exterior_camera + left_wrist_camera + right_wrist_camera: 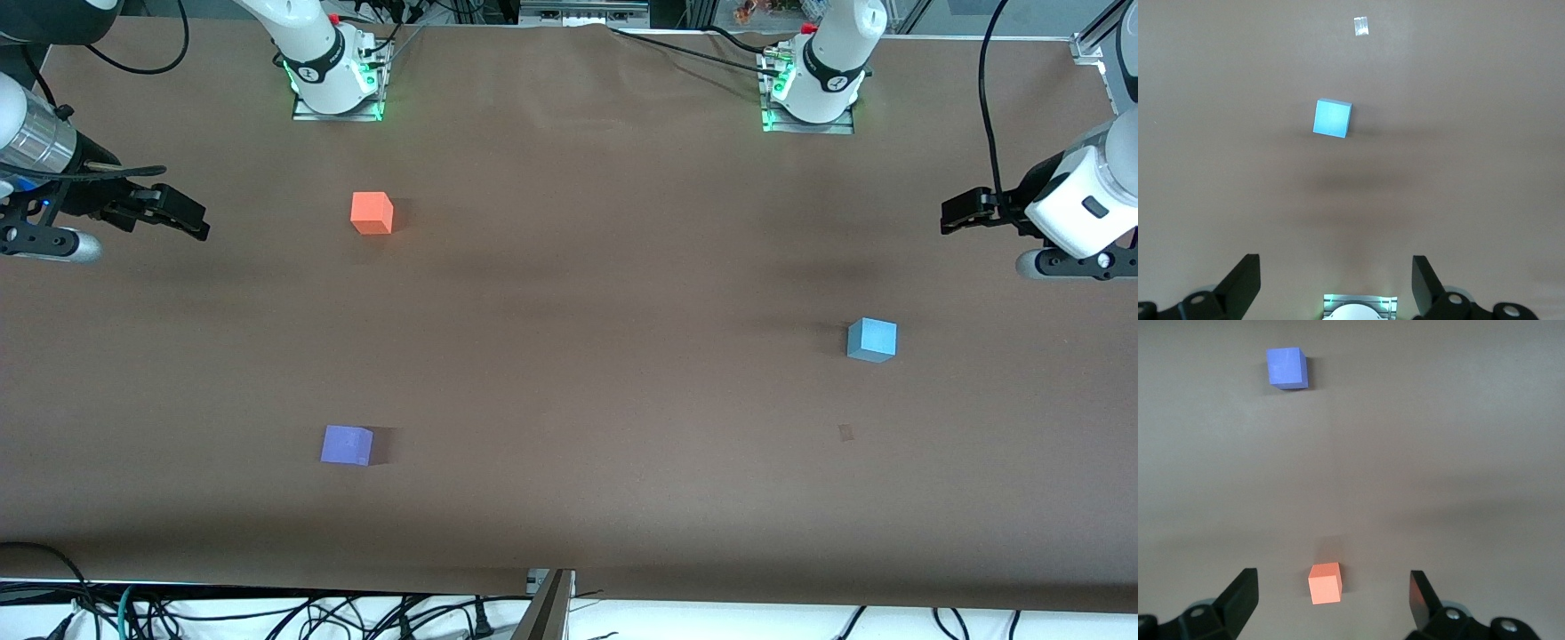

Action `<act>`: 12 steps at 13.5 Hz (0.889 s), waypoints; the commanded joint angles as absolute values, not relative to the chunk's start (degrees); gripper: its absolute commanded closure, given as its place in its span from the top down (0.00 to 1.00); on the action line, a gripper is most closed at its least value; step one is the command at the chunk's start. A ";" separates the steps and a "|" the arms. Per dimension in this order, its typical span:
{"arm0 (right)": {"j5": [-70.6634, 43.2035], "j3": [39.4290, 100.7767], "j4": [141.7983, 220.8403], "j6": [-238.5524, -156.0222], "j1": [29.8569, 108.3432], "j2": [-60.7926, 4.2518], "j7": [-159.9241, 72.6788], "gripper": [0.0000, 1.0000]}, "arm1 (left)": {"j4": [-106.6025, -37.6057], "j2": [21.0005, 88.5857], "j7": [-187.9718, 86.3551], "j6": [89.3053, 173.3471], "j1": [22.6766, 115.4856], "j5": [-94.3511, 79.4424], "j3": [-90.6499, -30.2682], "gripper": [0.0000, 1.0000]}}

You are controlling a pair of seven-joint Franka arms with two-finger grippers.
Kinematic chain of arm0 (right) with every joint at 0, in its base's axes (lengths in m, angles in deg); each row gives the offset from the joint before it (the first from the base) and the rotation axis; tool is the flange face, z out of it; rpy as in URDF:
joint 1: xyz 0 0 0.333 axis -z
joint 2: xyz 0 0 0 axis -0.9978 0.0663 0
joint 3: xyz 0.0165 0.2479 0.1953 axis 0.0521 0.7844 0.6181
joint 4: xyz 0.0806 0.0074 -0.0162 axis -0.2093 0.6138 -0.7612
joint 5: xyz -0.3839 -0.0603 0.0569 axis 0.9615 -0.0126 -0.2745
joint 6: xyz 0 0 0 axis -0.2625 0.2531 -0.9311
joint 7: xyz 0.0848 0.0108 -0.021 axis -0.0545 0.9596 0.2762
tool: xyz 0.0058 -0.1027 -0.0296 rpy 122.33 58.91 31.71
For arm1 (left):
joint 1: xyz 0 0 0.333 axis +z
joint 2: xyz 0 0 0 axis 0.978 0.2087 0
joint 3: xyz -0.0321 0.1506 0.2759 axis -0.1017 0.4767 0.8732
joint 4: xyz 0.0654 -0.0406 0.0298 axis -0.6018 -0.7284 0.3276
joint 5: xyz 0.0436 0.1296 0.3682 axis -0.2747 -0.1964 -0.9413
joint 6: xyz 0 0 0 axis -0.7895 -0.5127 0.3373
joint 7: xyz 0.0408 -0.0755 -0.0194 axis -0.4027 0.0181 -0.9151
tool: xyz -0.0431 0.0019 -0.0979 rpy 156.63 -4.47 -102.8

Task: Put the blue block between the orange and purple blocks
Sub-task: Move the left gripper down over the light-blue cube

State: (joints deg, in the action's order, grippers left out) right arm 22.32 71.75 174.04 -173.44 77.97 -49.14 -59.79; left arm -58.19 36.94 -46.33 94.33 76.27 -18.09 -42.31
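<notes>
The blue block (872, 340) sits on the table toward the left arm's end; it also shows in the left wrist view (1332, 118). The orange block (372, 213) and the purple block (346, 444) sit toward the right arm's end, well apart, the purple one nearer the front camera. Both show in the right wrist view, orange (1325, 583) and purple (1286, 367). My left gripper (949, 218) hangs open and empty above the table's left-arm end (1336, 280). My right gripper (197, 224) hangs open and empty above the right-arm end (1333, 590).
The brown table cover (578, 373) lies flat. A small tape mark (845, 433) is on it, nearer the front camera than the blue block, and also shows in the left wrist view (1361, 26). Cables hang along the table's near edge (267, 613).
</notes>
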 commanded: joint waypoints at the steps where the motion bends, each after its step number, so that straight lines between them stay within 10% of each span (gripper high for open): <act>1: 22.15 72.65 174.76 -173.86 78.99 -49.80 -59.55 1.00 | -57.55 40.85 -44.89 93.26 76.64 -18.73 -42.31 1.00; 12: 22.15 72.74 174.76 -173.86 78.99 -49.71 -59.55 1.00 | -68.70 54.40 -36.02 112.23 78.31 -18.56 -42.31 1.00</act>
